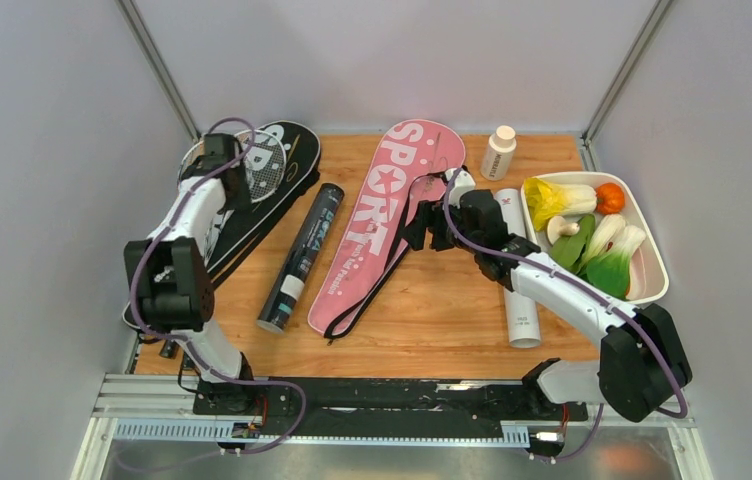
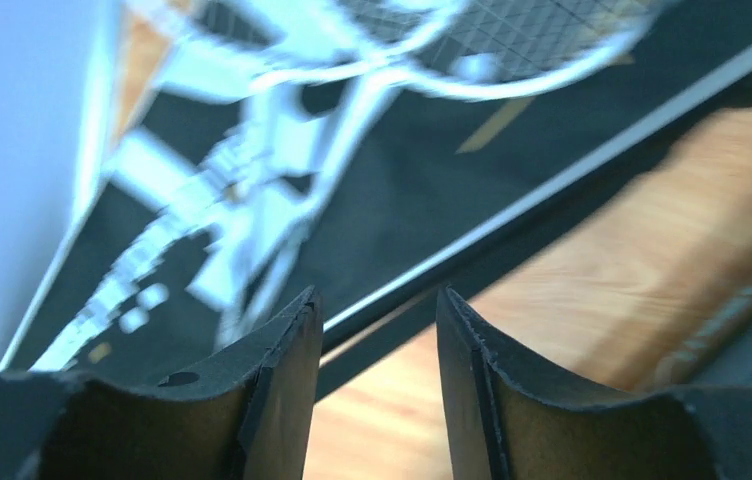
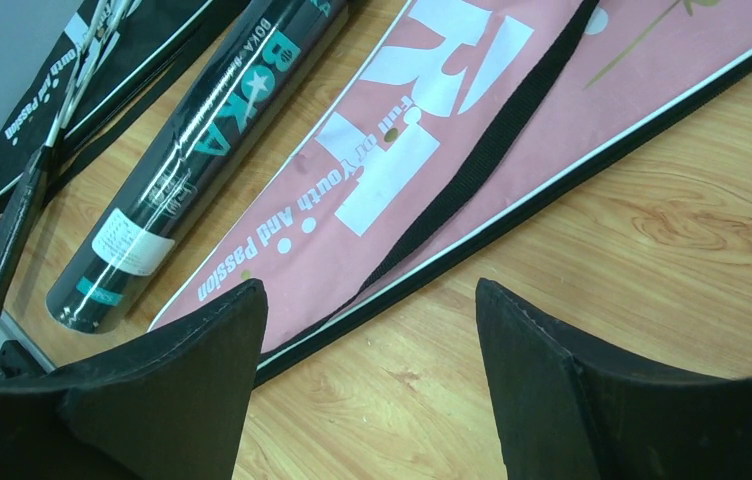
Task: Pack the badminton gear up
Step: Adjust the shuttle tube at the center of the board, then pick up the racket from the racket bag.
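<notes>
Left hand (image 2: 380, 380): fingers spread, nothing between them, hovering over black bag (image 1: 287, 165) at far left. Two white rackets lie on top of that bag, heads toward the back

Right hand (image 3: 367, 370): fingers wide apart, empty, above near edge of pink bag (image 1: 382, 215), mid-tabletop. Bag lies flat, black strap (image 3: 472, 170) across it

Black tube (image 1: 302, 255) on its side between the two bags. White tube (image 1: 520, 310) on its side under right arm. Contents of tubes: cannot tell

White tray (image 1: 652, 285) at right holds toy vegetables (image 1: 602, 250). Bottle (image 1: 498, 152) upright at back

Wooden tabletop (image 1: 432, 310); pale grey walls (image 1: 42, 150) on three sides
</notes>
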You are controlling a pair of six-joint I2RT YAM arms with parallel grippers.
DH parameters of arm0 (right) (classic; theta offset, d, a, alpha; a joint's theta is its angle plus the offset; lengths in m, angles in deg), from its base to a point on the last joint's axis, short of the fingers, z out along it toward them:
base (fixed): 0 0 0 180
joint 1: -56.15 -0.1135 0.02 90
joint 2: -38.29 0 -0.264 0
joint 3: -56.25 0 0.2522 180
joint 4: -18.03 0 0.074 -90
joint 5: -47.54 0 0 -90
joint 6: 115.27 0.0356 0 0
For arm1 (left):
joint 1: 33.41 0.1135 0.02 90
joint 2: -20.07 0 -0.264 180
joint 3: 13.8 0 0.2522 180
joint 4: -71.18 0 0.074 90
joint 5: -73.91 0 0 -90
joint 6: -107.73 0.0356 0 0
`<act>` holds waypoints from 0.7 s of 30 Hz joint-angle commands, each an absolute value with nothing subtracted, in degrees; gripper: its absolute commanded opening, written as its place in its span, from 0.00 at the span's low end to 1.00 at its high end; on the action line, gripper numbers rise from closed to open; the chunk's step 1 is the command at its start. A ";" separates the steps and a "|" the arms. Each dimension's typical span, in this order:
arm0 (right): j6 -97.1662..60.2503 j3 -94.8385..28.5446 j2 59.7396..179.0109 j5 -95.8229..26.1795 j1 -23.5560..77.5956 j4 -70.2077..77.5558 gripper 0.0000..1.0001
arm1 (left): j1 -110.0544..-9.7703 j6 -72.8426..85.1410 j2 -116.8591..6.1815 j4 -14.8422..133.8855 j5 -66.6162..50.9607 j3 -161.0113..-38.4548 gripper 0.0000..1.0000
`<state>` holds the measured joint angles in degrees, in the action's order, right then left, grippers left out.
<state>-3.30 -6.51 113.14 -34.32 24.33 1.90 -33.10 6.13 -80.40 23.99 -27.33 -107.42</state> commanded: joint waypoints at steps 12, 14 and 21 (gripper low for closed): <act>-4.58 -7.64 111.41 -30.76 23.98 6.38 0.79 | -18.20 16.52 -79.73 22.70 -25.29 -97.63 0.62; -4.73 -7.74 111.53 -30.54 23.98 6.38 0.79 | -17.71 16.63 -81.66 22.82 -24.35 -97.90 0.61; -5.18 -7.29 110.92 -31.52 23.94 6.38 0.80 | -17.59 17.27 -86.99 23.96 -25.05 -98.61 0.49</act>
